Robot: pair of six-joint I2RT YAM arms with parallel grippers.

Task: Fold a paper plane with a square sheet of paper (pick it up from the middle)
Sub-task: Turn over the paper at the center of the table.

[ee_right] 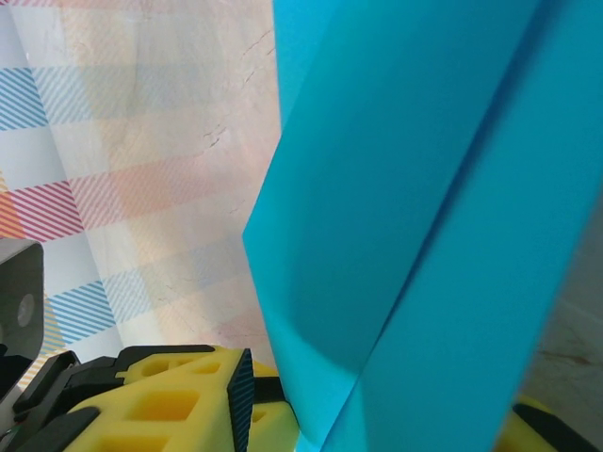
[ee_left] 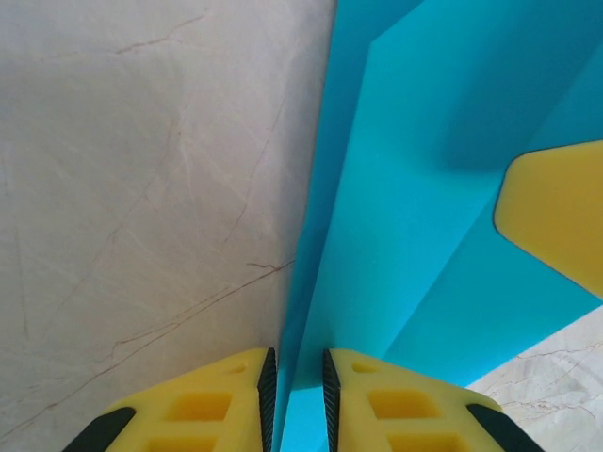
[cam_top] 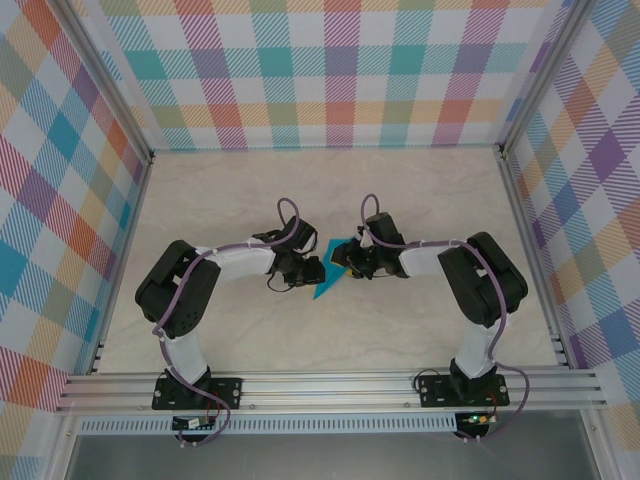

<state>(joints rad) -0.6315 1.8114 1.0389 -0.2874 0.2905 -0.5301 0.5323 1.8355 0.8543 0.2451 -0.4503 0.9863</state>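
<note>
The top camera looks steeply down from above and behind the arm bases [cam_top: 197, 388], taking in the whole desk [cam_top: 420, 200] with the paper [cam_top: 325, 288] small at its middle. The left wrist camera sits behind the left gripper [ee_left: 297, 367], close over the paper. The right wrist camera, behind the right gripper [ee_right: 377, 414], is closer still and faces the checked wall [ee_right: 113, 113] past the paper. All three views share the paper.

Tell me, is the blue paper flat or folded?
Folded. The paper shows sharp creases with layers lying over each other, not one flat sheet. The left gripper is part open over its edge.
</note>
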